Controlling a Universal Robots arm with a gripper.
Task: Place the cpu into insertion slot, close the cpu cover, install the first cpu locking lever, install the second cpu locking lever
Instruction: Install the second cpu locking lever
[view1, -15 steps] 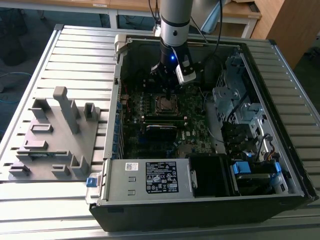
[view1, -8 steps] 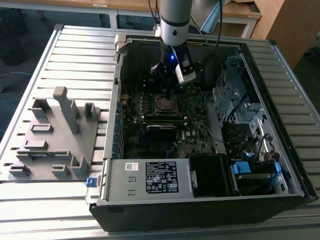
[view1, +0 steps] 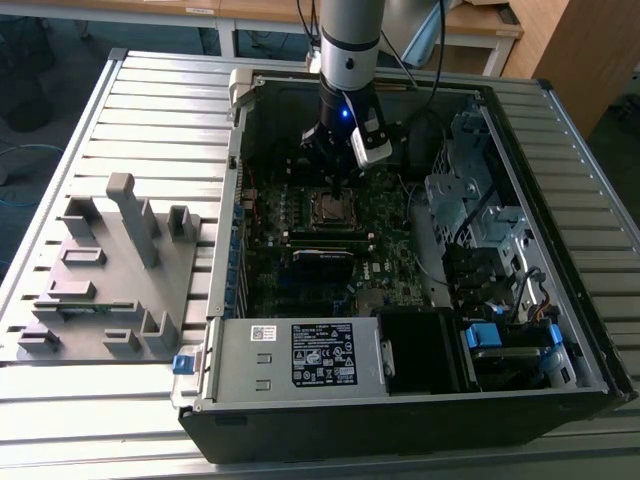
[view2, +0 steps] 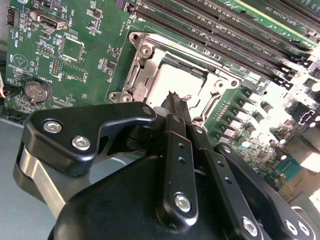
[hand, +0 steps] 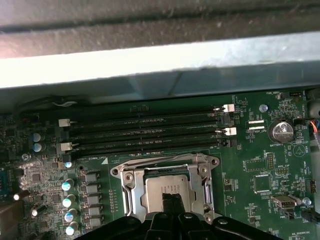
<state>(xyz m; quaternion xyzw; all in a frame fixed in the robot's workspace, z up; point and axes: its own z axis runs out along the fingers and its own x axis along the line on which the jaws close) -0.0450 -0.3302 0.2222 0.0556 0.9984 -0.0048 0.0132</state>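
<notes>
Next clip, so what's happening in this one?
A robot arm is reaching into an open computer case, with its tool right above the cpu on the motherboard. The fingers look pressed together at their tips. The cpu sits in the insertion slot, and the cpu cover appears to be down around it.

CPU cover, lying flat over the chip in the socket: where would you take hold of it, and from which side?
Probably from above, at the cpu cover edge facing the long memory slots. It is a thin frame lying flat, and the cpu fills its opening, so only an outer edge offers the fingers a pinch. I cannot tell which side is hinged.
</notes>
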